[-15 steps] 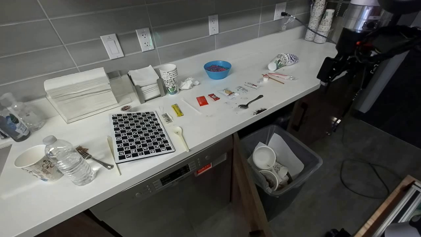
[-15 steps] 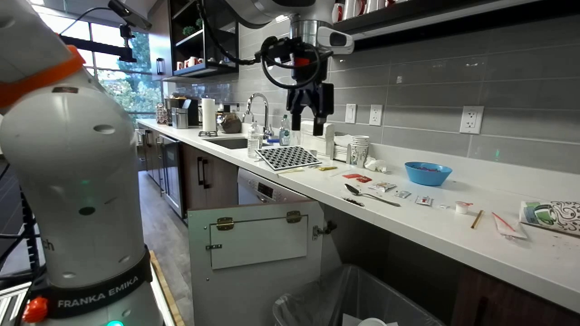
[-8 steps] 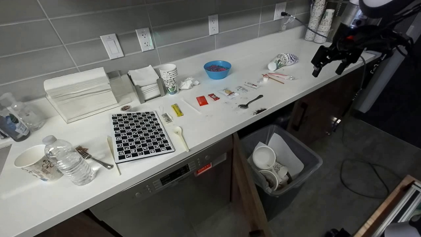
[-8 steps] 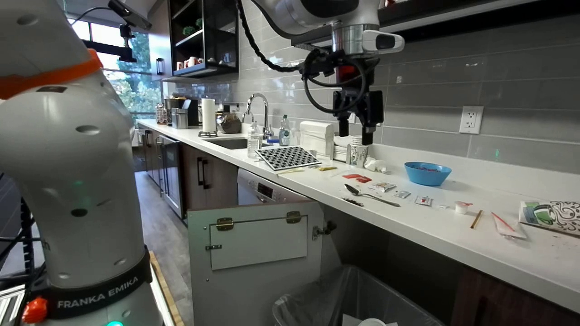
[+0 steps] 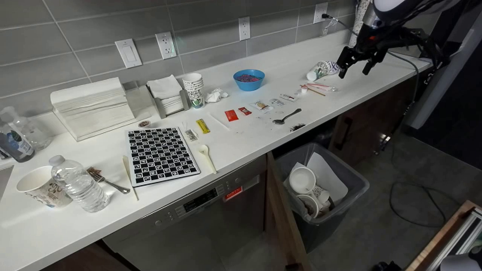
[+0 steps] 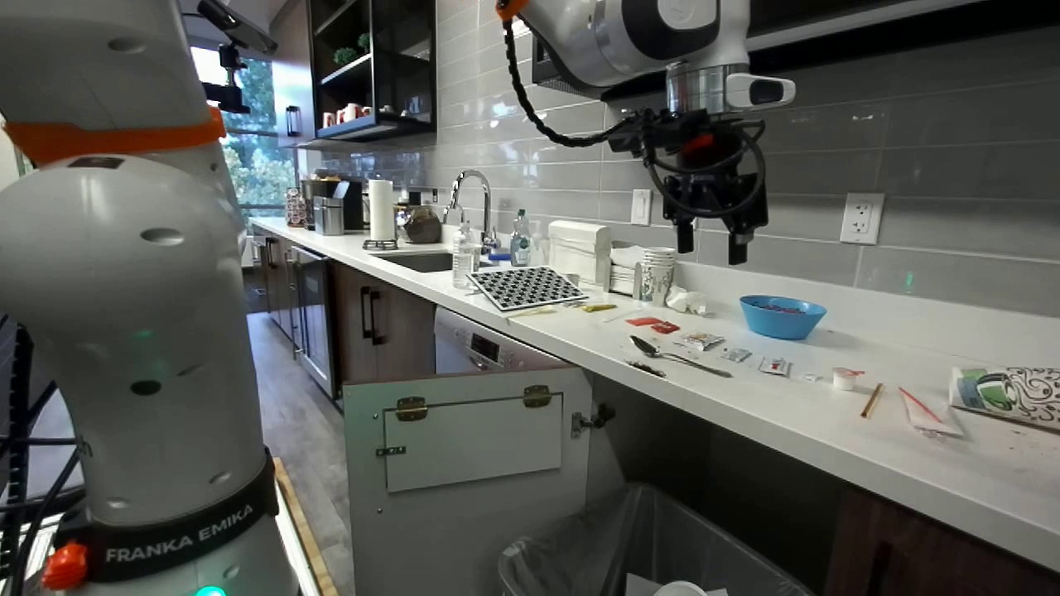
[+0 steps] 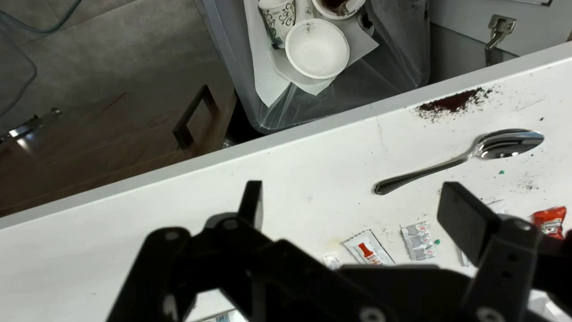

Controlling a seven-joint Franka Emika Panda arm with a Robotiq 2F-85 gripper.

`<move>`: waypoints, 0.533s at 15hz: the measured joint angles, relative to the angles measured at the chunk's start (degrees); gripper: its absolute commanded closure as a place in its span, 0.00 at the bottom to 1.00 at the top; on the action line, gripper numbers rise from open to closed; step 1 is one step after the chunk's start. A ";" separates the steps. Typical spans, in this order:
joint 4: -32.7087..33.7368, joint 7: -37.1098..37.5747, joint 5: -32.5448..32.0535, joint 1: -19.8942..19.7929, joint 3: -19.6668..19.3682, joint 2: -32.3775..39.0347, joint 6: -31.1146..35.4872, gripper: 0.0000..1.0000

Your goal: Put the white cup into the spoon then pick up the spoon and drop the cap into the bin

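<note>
In both exterior views my gripper (image 6: 710,242) has come nearer to the white cup (image 6: 845,382) within the last second; it hangs above the table (image 5: 248,141), spread wide and holding nothing. I take this as the approach to the white cup, with no step of the task done. The white cup stands on the table, below my gripper and off to one side, something reddish at its top; I can't see inside it. The spoon (image 7: 464,157) lies ahead of my gripper and to the right in the wrist view, handle end nearest, the white cup not yet in it. Farther ahead, lower, past the table's edge, is the bin (image 5: 320,235): it holds a white bowl (image 7: 317,49), a patterned cup (image 7: 280,21) and paper sheets (image 7: 267,82). Below my gripper, toward the wall (image 5: 211,41), the blue bowl (image 5: 248,86) holds pink and blue pieces (image 5: 247,78).
</note>
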 measured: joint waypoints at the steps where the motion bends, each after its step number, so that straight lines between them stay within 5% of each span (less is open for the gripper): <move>1: 2.10 -0.80 0.10 0.22 0.01 2.02 0.00 0.00; 8: 11.22 -3.85 0.41 0.80 0.02 10.91 -0.51 0.00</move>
